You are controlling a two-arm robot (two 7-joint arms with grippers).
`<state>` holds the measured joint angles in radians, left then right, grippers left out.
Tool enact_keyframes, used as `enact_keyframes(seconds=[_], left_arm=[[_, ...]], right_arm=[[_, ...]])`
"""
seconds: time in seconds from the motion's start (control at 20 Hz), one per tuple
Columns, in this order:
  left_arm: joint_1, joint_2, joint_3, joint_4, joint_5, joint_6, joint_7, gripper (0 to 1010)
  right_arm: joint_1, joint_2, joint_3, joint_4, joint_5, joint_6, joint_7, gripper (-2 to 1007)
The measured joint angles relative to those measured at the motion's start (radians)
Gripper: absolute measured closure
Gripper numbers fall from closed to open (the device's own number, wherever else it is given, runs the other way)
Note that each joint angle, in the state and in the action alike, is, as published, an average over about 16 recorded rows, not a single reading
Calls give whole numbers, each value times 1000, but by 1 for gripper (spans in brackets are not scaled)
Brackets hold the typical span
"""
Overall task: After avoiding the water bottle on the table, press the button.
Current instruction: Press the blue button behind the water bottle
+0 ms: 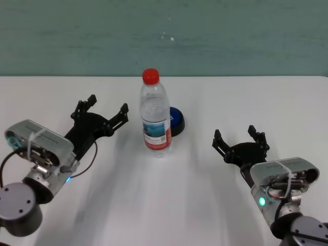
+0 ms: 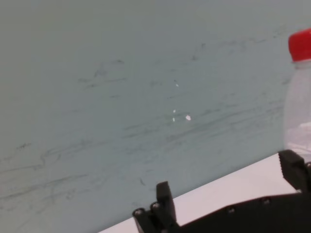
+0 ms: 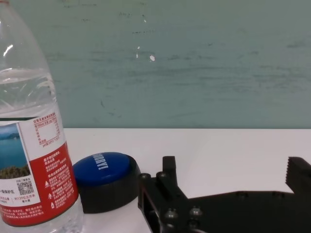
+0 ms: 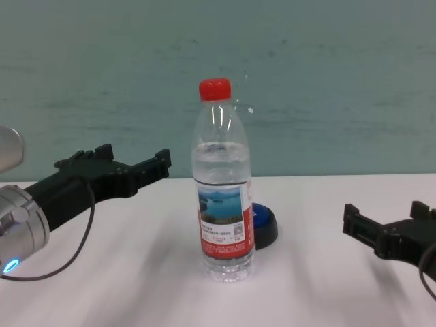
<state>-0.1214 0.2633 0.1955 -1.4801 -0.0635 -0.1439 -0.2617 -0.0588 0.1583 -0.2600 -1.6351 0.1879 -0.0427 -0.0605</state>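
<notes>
Reaching the blue dome button (image 1: 176,121) means swinging the wide-open right gripper (image 1: 241,141) behind the upright water bottle (image 1: 155,113), left gripper (image 1: 101,114) also spread.

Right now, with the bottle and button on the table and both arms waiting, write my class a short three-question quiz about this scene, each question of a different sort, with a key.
1. True or false: the bottle lies on its side.
2. The button sits where, from the robot's head? A) in front of the bottle B) behind it, slightly right C) on the cap
3. Fill in: both the left pincer and the right pincer are ____.

Key: 1 false, it stands upright on the table. 2 B. 3 open.
</notes>
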Motion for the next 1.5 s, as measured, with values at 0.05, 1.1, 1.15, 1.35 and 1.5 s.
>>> enact_keyframes(seconds=[0.05, 1.1, 1.15, 1.35, 1.5], left_arm=[[-2, 0, 1, 2, 0, 0, -1, 0], [-44, -1, 7, 66, 6, -3, -2, 0], [-47, -2, 7, 71, 7, -4, -2, 0], [-60, -3, 6, 95, 10, -7, -2, 0], [-70, -4, 6, 113, 11, -11, -3, 0]], right_arm=[[0, 0, 0, 0, 0, 0, 0, 1], [0, 0, 0, 0, 0, 0, 0, 1], [0, 0, 0, 0, 0, 0, 0, 1], [0, 0, 0, 0, 0, 0, 0, 1], [0, 0, 0, 0, 0, 0, 0, 1]])
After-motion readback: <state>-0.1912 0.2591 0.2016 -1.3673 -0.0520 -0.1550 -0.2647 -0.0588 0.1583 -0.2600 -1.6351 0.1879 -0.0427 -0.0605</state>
